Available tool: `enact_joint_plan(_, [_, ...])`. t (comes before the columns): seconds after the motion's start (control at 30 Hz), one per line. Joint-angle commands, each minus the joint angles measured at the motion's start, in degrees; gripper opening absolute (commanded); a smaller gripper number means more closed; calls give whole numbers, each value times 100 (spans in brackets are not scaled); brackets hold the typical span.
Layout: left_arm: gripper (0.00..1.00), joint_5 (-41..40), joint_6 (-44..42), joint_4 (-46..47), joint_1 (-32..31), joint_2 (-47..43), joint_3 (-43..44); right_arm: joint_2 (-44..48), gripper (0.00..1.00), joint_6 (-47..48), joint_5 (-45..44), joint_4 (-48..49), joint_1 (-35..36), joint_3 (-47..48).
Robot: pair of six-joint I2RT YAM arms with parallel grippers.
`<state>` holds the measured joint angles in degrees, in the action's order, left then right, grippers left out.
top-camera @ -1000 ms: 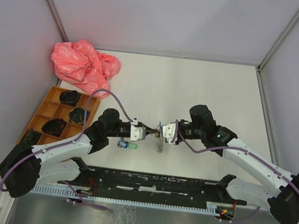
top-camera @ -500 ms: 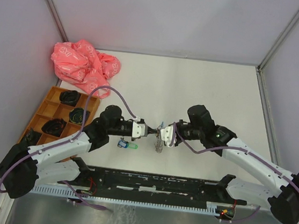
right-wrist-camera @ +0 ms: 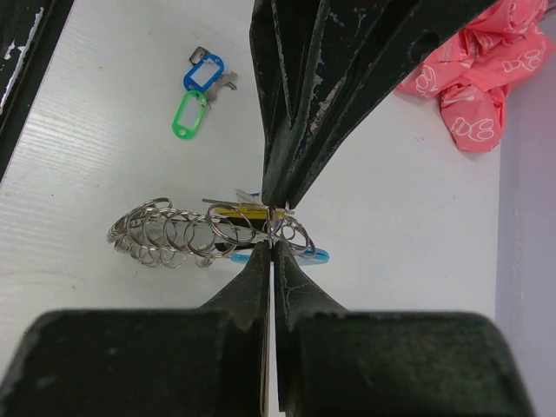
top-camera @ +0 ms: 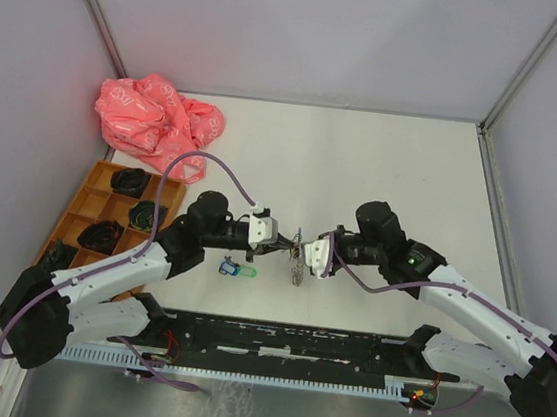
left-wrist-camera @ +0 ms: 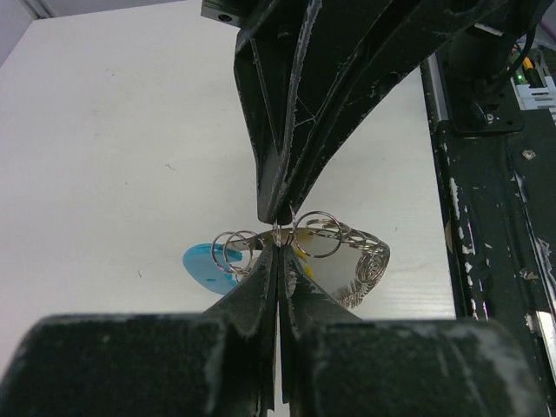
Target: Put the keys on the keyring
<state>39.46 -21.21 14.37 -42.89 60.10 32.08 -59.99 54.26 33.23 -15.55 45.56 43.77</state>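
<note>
keyring (right-wrist-camera: 187, 233): bunched chain of linked silver wire rings, light-blue piece attached. keys (right-wrist-camera: 198, 91): blue-tagged and green-tagged, lying together on counter (right-wrist-camera: 104, 156), apart from keyring.

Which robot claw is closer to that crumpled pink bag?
Left. The left gripper lies toward the arms' bases and rightward from the pink bag, pinching the keyring; the right gripper meets it tip to tip there, just farther from the bag.

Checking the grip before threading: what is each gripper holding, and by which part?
The left gripper and the right gripper are both shut on the keyring, tip to tip, pinching wire rings near one end of its chain.
</note>
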Motion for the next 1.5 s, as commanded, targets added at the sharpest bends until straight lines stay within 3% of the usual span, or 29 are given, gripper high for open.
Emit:
enact_joint_plan(0.0, [3,91,491,364,81,21,32,271,1,-414,75,1004,23,-76])
enact_joint_plan(0.47, [3,-191,1079,1173,247,294,-623,401,1,-1939,501,2862,-324,-741])
enact_joint_plan(0.77, [46,-573,1027,1833,255,-209,-1065,276,1,-2402,628,3397,-439,-905])
enact_joint_plan(0.9, [54,-899,771,2128,255,-839,-1414,268,1,-2365,580,3298,-460,-939])
enact_joint_plan(1.1, [55,-792,426,2763,263,-1476,-1734,246,1,-2228,540,3212,-466,-951])
enact_joint_plan(1.23, [44,-530,306,2807,256,-1266,-1514,225,1,-2111,555,3156,-468,-966])
enact_joint_plan(1.47, [40,-502,69,2948,256,-790,-1259,210,1,-2016,714,3086,-463,-991])
